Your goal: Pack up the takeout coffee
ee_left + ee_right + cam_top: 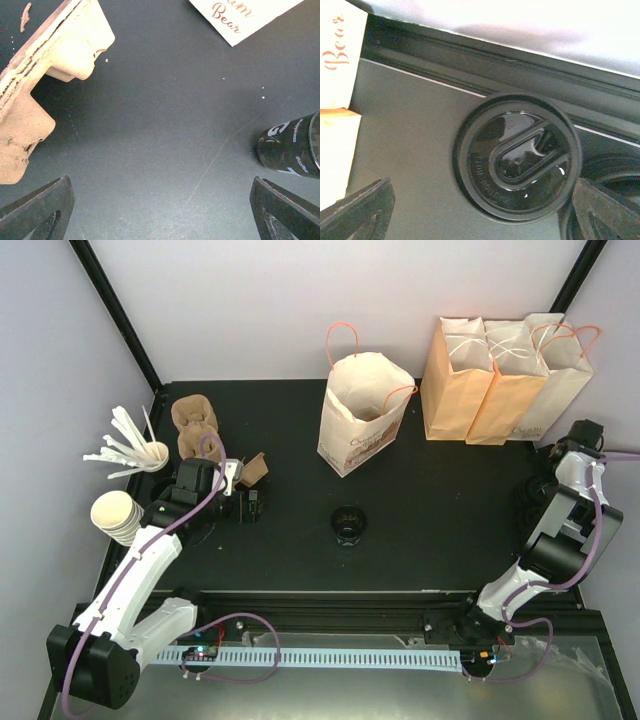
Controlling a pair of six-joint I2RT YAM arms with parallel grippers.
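I see the small black paper takeout coffee cup (348,525) standing upright near the middle of the black table (450,530), its long axis vertical and its top facing up. An open tan paper bag (362,412) stands behind it, apart. My left fingers (37,210), released wide, hover beside brown moulded-pulp cup carriers (45,75). My right fingers (360,210), also spread, hover over a stack of black plastic lids (517,157).
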